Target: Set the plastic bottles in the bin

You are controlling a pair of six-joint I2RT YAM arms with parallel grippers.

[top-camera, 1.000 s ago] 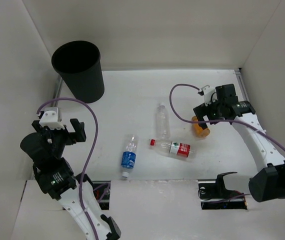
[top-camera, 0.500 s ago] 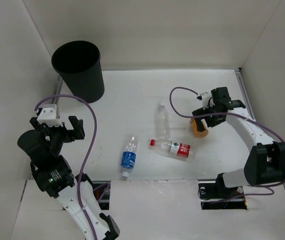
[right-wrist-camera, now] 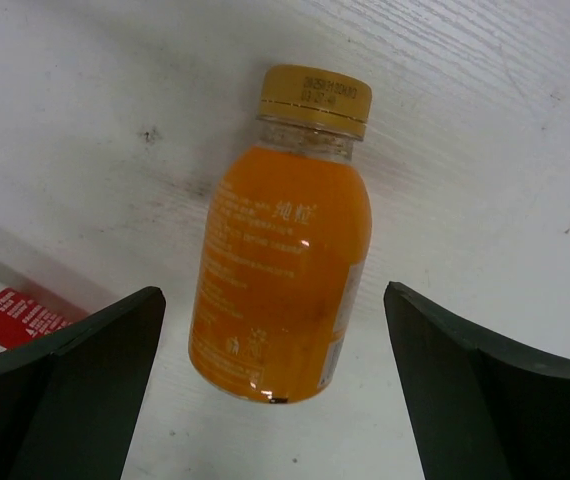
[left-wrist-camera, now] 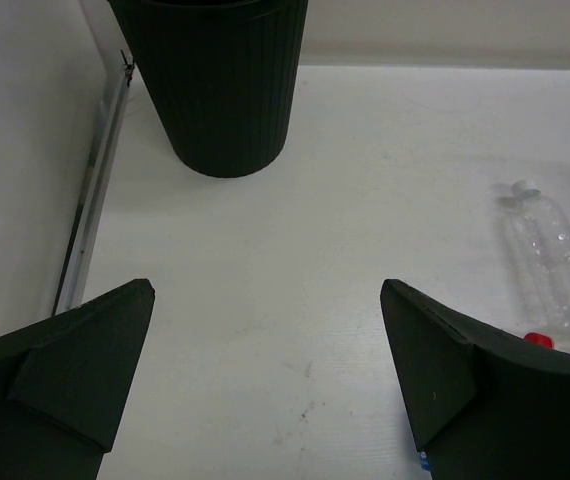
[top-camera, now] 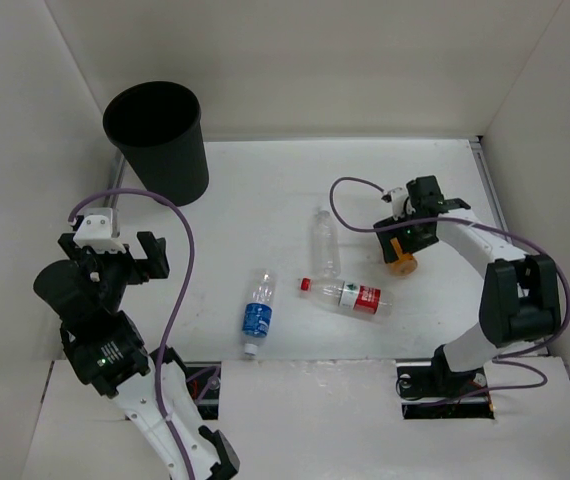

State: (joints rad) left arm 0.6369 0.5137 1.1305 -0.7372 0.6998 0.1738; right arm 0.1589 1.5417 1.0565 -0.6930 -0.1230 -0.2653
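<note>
1. At the far left corner of the white table (top-camera: 265, 190) stands the black round tapered plastic bin (top-camera: 155, 135), upright with its mouth open. All four bottles lie out on the table, so by my reading none is binned yet.
2. Your left gripper (left-wrist-camera: 265, 320) hangs near the table's left edge. Its fingers are spread wide with nothing between them, and it faces the bin.
3. Your right gripper (right-wrist-camera: 275, 300) sits low over the right half of the table, jaws wide apart.
4. Three bottles lie on their sides mid-table:
   - the clear red-label bottle (top-camera: 350, 296) with its red cap;
   - the clear unlabelled bottle (top-camera: 324, 243) just beyond it;
   - the clear blue-label bottle (top-camera: 257, 313) off to the left, apart from both.
5. The squat orange plastic bottle (right-wrist-camera: 285, 270) lies on its side between the right fingers. The wrist view shows neither finger touching it.
   - I judge you are at the first pick.
   - The next move calls for closing squarely across the bottle's body and lifting cleanly.
   - The bin is well apart, on the left arm's side, so plan the long carry across.
</note>
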